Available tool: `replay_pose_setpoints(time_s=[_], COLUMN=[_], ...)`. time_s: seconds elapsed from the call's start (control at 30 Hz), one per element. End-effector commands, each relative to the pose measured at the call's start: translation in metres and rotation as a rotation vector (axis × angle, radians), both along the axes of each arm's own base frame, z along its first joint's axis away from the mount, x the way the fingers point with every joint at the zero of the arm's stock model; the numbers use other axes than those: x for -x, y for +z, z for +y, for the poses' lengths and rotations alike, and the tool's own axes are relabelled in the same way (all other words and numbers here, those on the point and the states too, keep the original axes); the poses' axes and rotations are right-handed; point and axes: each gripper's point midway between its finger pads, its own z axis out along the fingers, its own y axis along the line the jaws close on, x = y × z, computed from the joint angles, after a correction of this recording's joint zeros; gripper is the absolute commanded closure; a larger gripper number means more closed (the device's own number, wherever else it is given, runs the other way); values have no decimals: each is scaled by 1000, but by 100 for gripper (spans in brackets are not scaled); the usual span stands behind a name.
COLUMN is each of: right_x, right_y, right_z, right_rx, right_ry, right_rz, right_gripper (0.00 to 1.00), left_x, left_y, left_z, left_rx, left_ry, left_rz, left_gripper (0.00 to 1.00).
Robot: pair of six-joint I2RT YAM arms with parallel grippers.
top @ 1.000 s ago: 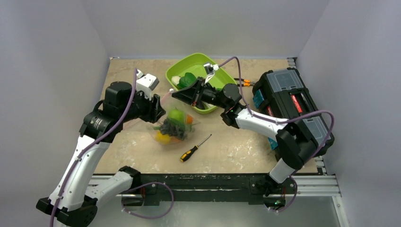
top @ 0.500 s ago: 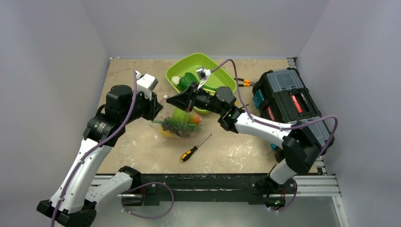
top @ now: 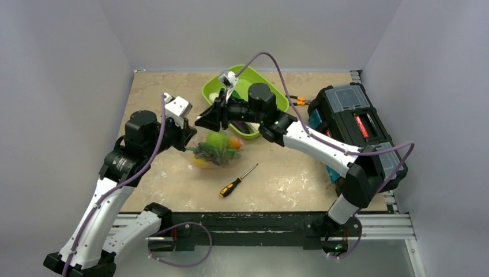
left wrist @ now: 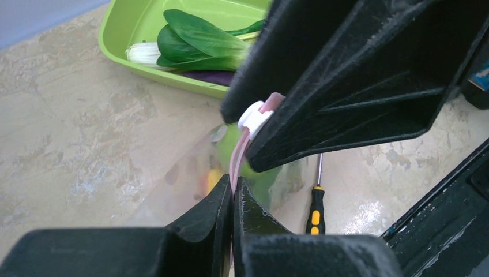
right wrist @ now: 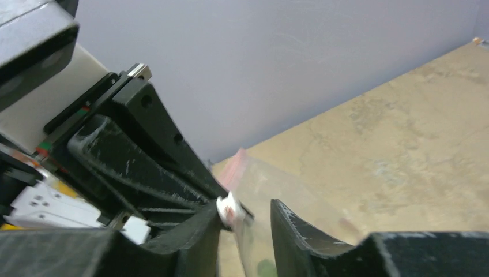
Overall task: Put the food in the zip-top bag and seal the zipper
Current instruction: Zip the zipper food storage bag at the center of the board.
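The clear zip-top bag [top: 214, 151] hangs above the table with food inside: a green apple [top: 216, 140], an orange piece [top: 234, 144], a yellow piece [top: 199, 164] and dark grapes. My left gripper [top: 189, 137] is shut on the pinkish zipper [left wrist: 238, 156] at the bag's left end, as the left wrist view [left wrist: 233, 189] shows. My right gripper [top: 206, 120] stands right against it, with the jaws apart around the white slider [right wrist: 228, 210]. The slider touches one finger [right wrist: 196, 231]. A leafy green vegetable [left wrist: 196, 41] lies in the lime-green tray [top: 268, 95].
A black-and-yellow screwdriver [top: 235, 182] lies on the table in front of the bag. A black toolbox [top: 354, 124] stands at the right. The tray is behind the right arm. The walls close in at the left, back and right.
My right gripper has moved left along the bag's top edge to meet the left gripper. The left gripper and the bag have hardly moved.
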Motion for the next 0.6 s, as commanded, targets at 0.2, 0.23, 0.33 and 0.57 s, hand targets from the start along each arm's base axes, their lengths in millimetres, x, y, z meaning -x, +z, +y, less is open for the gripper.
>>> replay_pose_setpoints(time_s=[0.2,0.23,0.33,0.57], right_x=[2,7,13,20], right_y=[5,10,19,27], right_z=[-30,-30,-32,-35], right_rx=[287,269,252,245], right_ry=[61,87,114,148], right_rz=[-431,-450,-489,-540], right_gripper=[52,52,55,68], left_x=[11,12,11,11], left_y=[6,6,5,1], left_z=[-20,-20,-21,-24], left_rx=[76,95,134,170], left_ry=[-136,-134,-136,-143], left_rz=[-33,-23,7,63], left_gripper=[100,100,100,100])
